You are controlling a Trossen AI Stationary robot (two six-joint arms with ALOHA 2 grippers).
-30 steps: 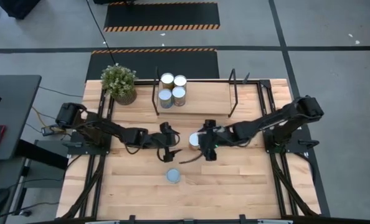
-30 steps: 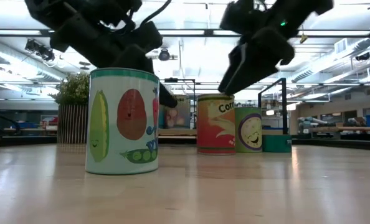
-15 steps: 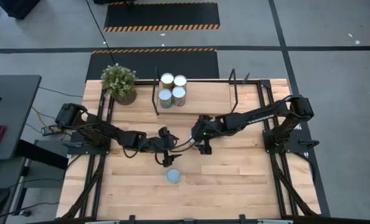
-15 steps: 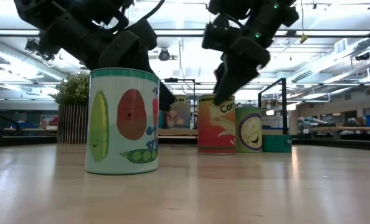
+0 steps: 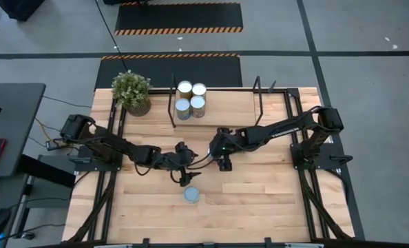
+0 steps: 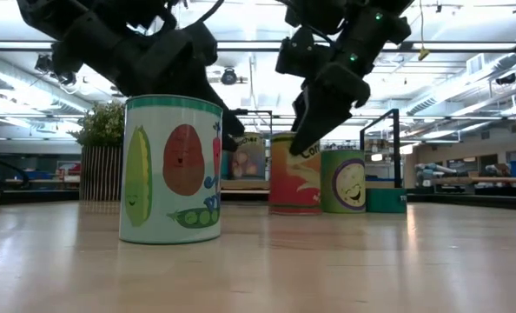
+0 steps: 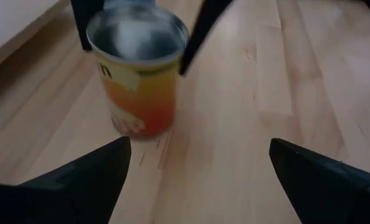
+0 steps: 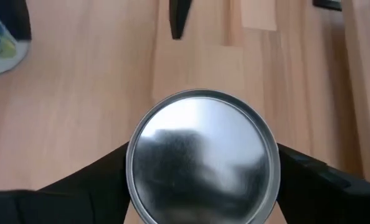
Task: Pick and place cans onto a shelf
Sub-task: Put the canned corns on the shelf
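An orange-labelled can stands upright on the table's middle; it also shows in the low view and the left wrist view. My right gripper is above it and shut on it. A can with a vegetable label stands nearer the front edge, large in the low view. My left gripper is open and empty, just beyond that can. Several cans stand on the left end of the shelf board. My right gripper pinches the orange can between its two fingers, one on each opposite side, just below the top rim. The fingers come from above, pointing down. The can stands upright with its base on the table.
A potted plant stands at the far left, beside the shelf. The shelf's black uprights flank the board, whose right part is bare. Two more cans show behind the orange one in the low view.
My right gripper has gone toward the table's left and down over the orange can, which has shifted slightly left on the table. My left gripper has gone a little toward the near edge, closer to the vegetable can.
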